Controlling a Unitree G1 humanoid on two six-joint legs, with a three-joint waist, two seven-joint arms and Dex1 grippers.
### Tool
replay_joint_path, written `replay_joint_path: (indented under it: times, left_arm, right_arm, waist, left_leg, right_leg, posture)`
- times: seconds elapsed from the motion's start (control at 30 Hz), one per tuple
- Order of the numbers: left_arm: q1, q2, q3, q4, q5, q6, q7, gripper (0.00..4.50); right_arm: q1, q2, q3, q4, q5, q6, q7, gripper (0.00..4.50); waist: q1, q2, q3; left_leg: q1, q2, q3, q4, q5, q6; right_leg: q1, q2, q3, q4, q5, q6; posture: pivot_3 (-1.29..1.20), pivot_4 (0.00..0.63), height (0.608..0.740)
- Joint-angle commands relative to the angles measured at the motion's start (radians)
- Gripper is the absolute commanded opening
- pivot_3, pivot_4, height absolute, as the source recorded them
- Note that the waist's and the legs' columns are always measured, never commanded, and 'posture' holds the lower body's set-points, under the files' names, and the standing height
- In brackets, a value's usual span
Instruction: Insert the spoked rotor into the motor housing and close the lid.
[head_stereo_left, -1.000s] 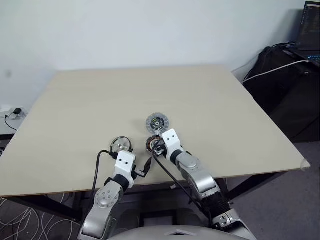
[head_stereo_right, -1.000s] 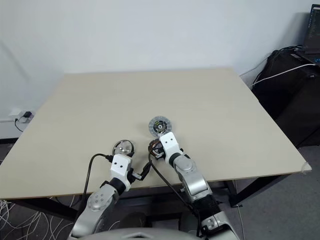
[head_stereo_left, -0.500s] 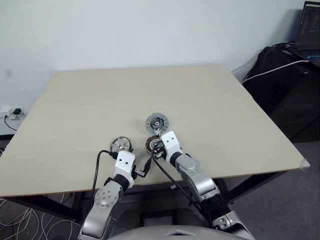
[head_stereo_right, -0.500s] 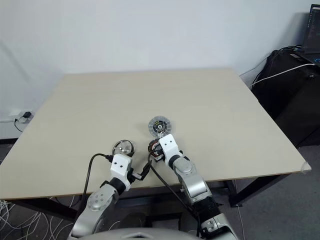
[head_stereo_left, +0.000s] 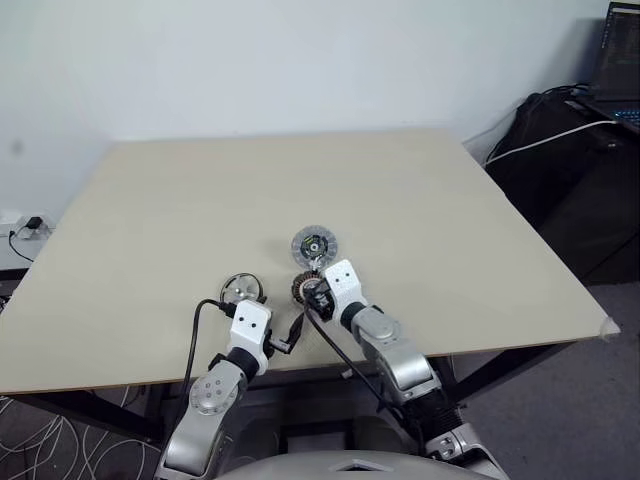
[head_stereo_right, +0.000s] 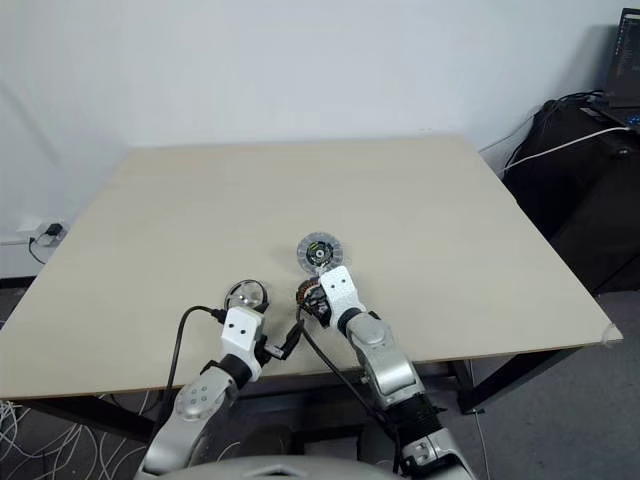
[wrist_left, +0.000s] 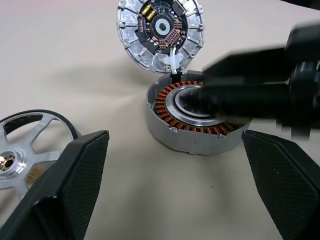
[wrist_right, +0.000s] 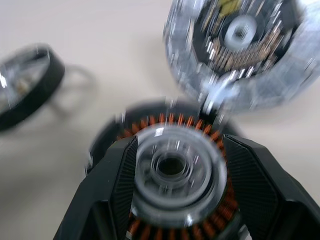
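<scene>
**Rotor unseated, right jaws astride the housing**

Risk first: judged likely to nudge or drag the round, shallow motor housing with its ring of copper-brown windings (wrist_left: 186, 141) if lifted off crookedly, given the right gripper (wrist_right: 177, 145) hung just above it, black fingers (wrist_right: 115, 190) parted either side of the silvery centre. Could not tell whether those fingers touched the centre ring. Could equally disturb the flat silver-grey lid with dark and green parts at its centre (wrist_left: 160, 32), since it lay face up just beyond the housing, rim touching rim, seemingly joined to it by a small white piece. Judged a further hazard in a tilted drop of the rotor jamming on the windings.

Found the small spoked rotor, dark-rimmed with shiny silver spokes and hub (wrist_left: 25, 145), lying flat on the pale wooden table (head_stereo_left: 200, 200), apart from the housing, on the left arm's side. Saw the left gripper (wrist_left: 175, 145) spread wide, holding nothing, aimed at the housing with the rotor just outside one finger (wrist_left: 80, 175). Placed neither insertion nor closing as done. Reckoned a turn toward the rotor needed before any grasp by that arm.
</scene>
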Motion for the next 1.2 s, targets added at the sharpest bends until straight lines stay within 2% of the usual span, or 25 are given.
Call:
replay_joint_path:
  times: [0.03,0.1,0.3,0.73,1.2]
  left_arm:
    - [-0.012,-0.001,0.002,-0.032,0.005,-0.019,-0.001,4.5]
    - [-0.011,-0.001,0.003,-0.032,0.004,-0.02,0.0,4.5]
    - [-0.013,-0.001,0.004,-0.032,0.003,-0.017,-0.001,4.5]
    - [-0.008,-0.004,0.011,-0.034,-0.002,-0.023,0.002,4.5]
    - [0.007,0.002,0.013,-0.036,-0.005,-0.015,-0.009,4.5]
  right_arm:
    - [-0.019,0.02,-0.029,-0.102,0.029,-0.014,-0.005,2.53]
    - [-0.019,0.02,-0.029,-0.128,0.027,-0.011,-0.007,2.02]
    - [-0.023,0.014,0.007,-0.106,-0.016,0.049,-0.032,0.09]
    - [-0.098,0.023,0.041,-0.015,-0.056,0.167,-0.035,0.04]
    - [-0.068,0.01,0.008,0.001,-0.049,0.182,-0.049,0.04]
  waist:
    - [0.0,0.0,0.0]
    - [0.0,0.0,0.0]
    - [0.0,0.0,0.0]
    - [0.0,0.0,0.0]
    - [-0.001,0.0,0.0]
  left_leg:
    - [0.0,0.0,0.0,0.0,0.0,0.0]
    - [0.0,0.0,0.0,0.0,0.0,0.0]
    - [0.0,0.0,0.0,0.0,0.0,0.0]
    - [0.0,0.0,0.0,0.0,0.0,0.0]
    - [0.0,0.0,0.0,0.0,0.0,0.0]
  right_leg:
    - [0.0,0.0,0.0,0.0,0.0,0.0]
    - [0.0,0.0,0.0,0.0,0.0,0.0]
    - [0.0,0.0,0.0,0.0,0.0,0.0]
    - [0.0,0.0,0.0,0.0,0.0,0.0]
    - [0.0,0.0,0.0,0.0,0.0,0.0]
  posture:
    - [0.0,0.0,0.74]
    - [0.0,0.0,0.74]
    - [0.0,0.0,0.74]
    - [0.0,0.0,0.74]
    - [0.0,0.0,0.74]
